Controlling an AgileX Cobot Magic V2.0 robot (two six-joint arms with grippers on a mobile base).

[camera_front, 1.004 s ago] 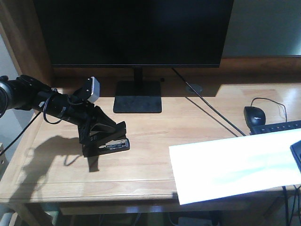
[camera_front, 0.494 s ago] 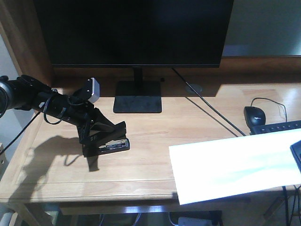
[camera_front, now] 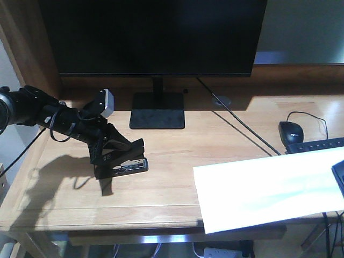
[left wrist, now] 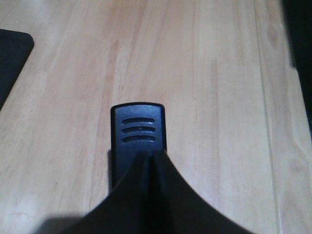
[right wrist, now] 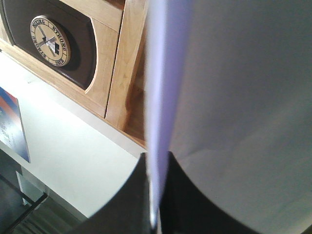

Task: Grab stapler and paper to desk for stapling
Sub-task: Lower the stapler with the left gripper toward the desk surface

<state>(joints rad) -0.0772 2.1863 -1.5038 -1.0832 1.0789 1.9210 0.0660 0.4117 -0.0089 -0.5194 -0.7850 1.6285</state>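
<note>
Stapler: black, left-centre on bench, before monitor foot; front view alone shows its side and silver inside
Left pincer: clamped on stapler; wrist view shows only the slotted end past the fingers
Paper: white sheet overhanging bench's front right edge, near mouse
Right pincer: pinching paper's edge, plain only in wrist view

Nothing can be read; the round emblem carries ring lettering too blurred to make out.
</note>
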